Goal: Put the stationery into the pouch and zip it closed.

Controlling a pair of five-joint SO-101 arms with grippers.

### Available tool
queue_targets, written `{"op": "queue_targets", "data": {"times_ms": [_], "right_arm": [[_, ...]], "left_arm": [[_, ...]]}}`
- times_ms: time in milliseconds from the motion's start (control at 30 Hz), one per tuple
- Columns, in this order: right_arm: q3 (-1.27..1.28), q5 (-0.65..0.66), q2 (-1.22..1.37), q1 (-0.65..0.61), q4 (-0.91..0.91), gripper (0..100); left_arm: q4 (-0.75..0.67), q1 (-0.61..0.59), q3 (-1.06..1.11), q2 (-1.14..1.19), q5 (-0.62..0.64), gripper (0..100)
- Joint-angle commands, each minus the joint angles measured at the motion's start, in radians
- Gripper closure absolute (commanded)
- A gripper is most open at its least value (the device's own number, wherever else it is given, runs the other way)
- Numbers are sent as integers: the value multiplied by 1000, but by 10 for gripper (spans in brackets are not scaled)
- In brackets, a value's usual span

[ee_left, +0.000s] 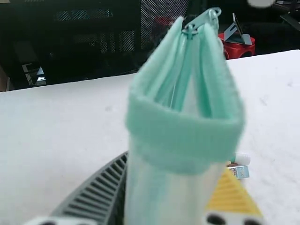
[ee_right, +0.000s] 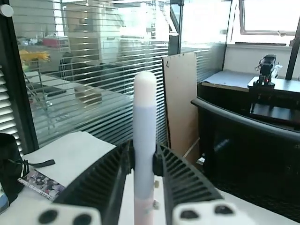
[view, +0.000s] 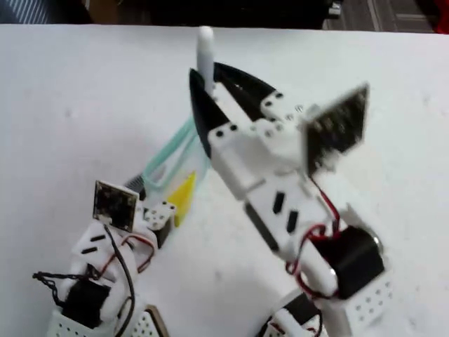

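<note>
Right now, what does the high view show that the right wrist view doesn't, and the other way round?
High view: the mint pouch with a yellow gripper finger on it, by the left arm, over the white table. Right wrist view: an office with window blinds behind. Shared: the white pen, with the right end effector shut on it.

Pouch: mint cloth trim w/ clear plastic; pen smooth plastic.

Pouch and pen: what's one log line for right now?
left gripper: shut on pouch | right gripper: shut on white pen | white pen not yet in pouch
</note>
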Motion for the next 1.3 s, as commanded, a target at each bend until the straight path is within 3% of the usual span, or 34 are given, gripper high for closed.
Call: {"op": "queue_targets", "data": {"times_ms": [0,467,1100,1267], "right_arm": [[-46,-9,33,-36,-27,982],[-48,-9,85,-94,-85,982],[114,-6,88,-122,-33,982],[117,115,58,-134,-30,942]], "left_arm": [[-15,16,-11,-2,5,793],[-15,15,-11,-2,5,793],[-9,12,-20,-2,5,793],[-8,18,-17,-2,5,765]]}}
